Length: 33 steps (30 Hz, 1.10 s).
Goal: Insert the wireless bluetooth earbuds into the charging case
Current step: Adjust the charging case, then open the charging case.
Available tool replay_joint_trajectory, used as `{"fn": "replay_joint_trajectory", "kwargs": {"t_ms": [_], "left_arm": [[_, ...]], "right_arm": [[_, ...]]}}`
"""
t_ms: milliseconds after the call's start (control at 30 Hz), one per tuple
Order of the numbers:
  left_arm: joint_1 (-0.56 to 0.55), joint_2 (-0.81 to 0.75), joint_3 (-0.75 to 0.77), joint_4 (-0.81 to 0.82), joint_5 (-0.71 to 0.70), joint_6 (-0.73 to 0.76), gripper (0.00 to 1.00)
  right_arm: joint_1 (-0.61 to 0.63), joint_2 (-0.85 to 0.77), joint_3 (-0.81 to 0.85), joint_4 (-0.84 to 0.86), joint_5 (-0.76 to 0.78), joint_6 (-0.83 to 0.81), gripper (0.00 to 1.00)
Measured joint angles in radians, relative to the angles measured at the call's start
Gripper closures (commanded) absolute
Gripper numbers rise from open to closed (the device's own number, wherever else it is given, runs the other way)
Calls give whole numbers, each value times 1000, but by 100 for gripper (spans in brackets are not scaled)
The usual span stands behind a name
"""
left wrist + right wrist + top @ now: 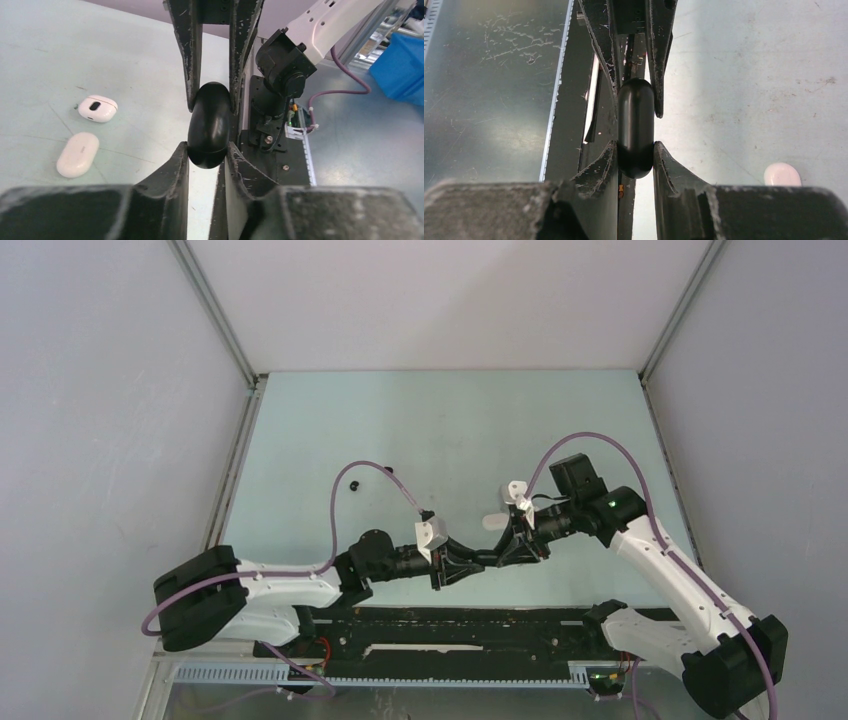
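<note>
A black pill-shaped charging case (pixel 210 125) is held closed above the table, gripped at both ends. My left gripper (pixel 207 147) is shut on its near end in the left wrist view. My right gripper (pixel 635 147) is shut on the other end of the same case (pixel 636 127). In the top view the two grippers (pixel 470 565) (pixel 510 552) meet tip to tip at the table's near middle and hide the case. Two tiny black earbuds (pixel 352 484) (pixel 388 469) lie apart on the table at the left middle. No white earbuds show.
Two white cases lie on the table behind the left gripper: one with a dark oval mark (pixel 97 108) and one plain (pixel 77 154). A white case (pixel 493 523) shows just behind the grippers, and its edge (pixel 782 175) in the right wrist view. The black base rail (pixel 450 625) runs along the near edge.
</note>
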Motion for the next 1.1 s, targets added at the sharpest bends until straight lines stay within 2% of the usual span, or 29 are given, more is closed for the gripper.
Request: {"fn": "replay_joint_trajectory", "kwargs": {"t_ms": [67,100,267,467,700,1100], "left_arm": [[2,3,0,5,10,-4,97],[3,6,0,7,11,-9,100],[8,21,0,29,32,-6,100],[16,21,0,43,34,16,100],[14,21,-16,43,38,31,100],[27,26,-26,79,43,15,100]], "right_arm": [[-2,0,0,1,0,0,88],[-3,0,0,1,2,0,85],[-11,1,-1,7,2,35,69],[-68,34,-2,45,-50,166,50],[-143,122,14,57,-127,248,47],[-243,153,65,5,-246,221,41]]}}
